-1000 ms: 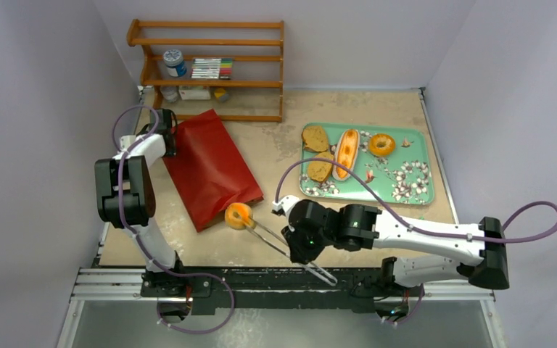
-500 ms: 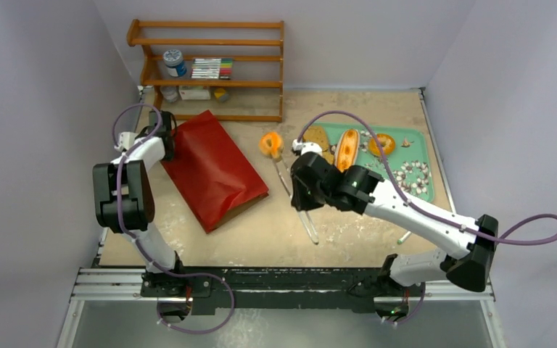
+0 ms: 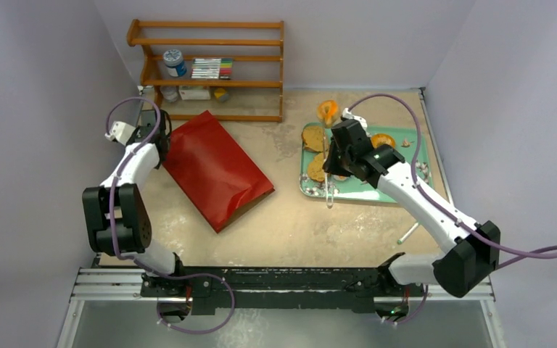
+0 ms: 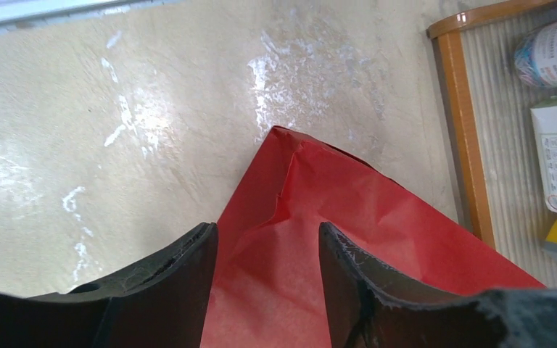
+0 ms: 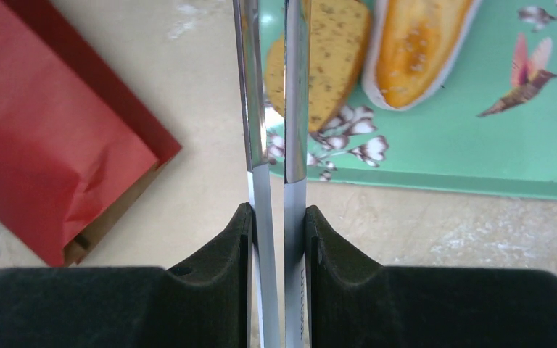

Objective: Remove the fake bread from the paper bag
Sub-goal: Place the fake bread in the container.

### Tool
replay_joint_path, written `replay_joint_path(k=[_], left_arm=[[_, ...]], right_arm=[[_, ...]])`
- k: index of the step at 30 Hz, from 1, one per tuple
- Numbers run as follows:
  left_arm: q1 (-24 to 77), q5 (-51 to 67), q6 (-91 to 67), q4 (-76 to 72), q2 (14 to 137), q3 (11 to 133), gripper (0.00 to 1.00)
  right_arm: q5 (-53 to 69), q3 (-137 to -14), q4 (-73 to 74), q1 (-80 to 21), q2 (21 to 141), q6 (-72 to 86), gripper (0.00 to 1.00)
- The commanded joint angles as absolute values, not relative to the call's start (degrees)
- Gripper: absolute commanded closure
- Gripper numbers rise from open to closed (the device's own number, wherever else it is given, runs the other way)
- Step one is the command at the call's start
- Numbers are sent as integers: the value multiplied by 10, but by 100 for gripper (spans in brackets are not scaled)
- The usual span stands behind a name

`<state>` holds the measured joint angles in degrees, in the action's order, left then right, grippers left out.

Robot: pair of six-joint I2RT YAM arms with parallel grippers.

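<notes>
– Since a second ago the bagel [image 3: 326, 110] has travelled from the bag's mouth, well left of the tray [image 5: 464, 145], to a spot over the tray's far left corner. It is pinched at the tip of the tongs [image 5: 252, 109].
– Who holds the tongs?
– The right claw [image 5: 278, 217], clenched on both blades. The left claw [image 4: 267, 230] has let go. Its fingers stand apart astride the far corner of the bag [image 4: 348, 210], which lies flat well left of the tray.
– How will the bagel handle?
– Light and hard, I judge, and smooth enough to slip from bare metal. A steady squeeze across one side of the ring seems best, with no jerks.
– Room to set it down?
– The slices [image 3: 313, 138] and the bun [image 5: 413, 51] crowd the tray's left end, and a second bagel [image 3: 384, 140] sits by its far edge. Open floor lies toward the tray's right end. Mind the tray's raised rim, and the shelf [image 3: 210, 72] beyond its far left corner.
– More bread in the bag?
– Cannot tell.
</notes>
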<state>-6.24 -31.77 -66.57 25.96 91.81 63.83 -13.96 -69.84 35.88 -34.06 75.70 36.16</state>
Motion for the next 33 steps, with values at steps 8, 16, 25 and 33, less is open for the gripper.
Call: replay_joint_path(k=[8,16,25,33], left_arm=[[-46,-343,-587,276,803,621,43],[26,-377,-594,290,774,635,43],[40,-379,-587,290,766,625,43],[40,-383,-574,291,763,630,43]], right_arm=[[-144,-606,352,-290,654,448,88],[-130,-527,343,-268,620,509,86],[-107,-451,307,-227,595,552,83],[-83,-413,274,-176,602,560,82]])
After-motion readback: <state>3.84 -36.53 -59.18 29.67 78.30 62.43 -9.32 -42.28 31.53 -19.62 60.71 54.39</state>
